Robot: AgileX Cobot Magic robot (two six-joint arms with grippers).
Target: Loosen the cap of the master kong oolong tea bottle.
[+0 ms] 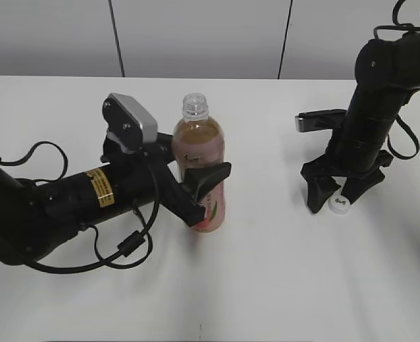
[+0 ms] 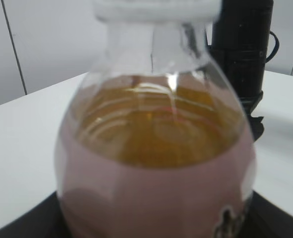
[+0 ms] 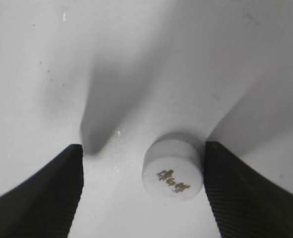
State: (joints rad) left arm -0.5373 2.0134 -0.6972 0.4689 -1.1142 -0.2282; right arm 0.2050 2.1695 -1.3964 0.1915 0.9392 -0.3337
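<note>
On the white surface (image 1: 281, 285), the left gripper (image 1: 203, 189) opens around the bottle (image 1: 199, 153); the right gripper (image 1: 331, 201), jaws released, straddles the removed cap (image 1: 338, 205).

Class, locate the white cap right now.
The cap lies on the table, exterior view's right, between the open right gripper fingers, off the bottle.

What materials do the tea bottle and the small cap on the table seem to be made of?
The slim clear tea bottle looks like thin glossy plastic: amber tea shows through its wall, with bright reflections on the shoulder. The small round white cap looks like matte opaque plastic, evenly white, with a tiny printed logo on top; it lies on the table between the right pincer's open fingers.
</note>
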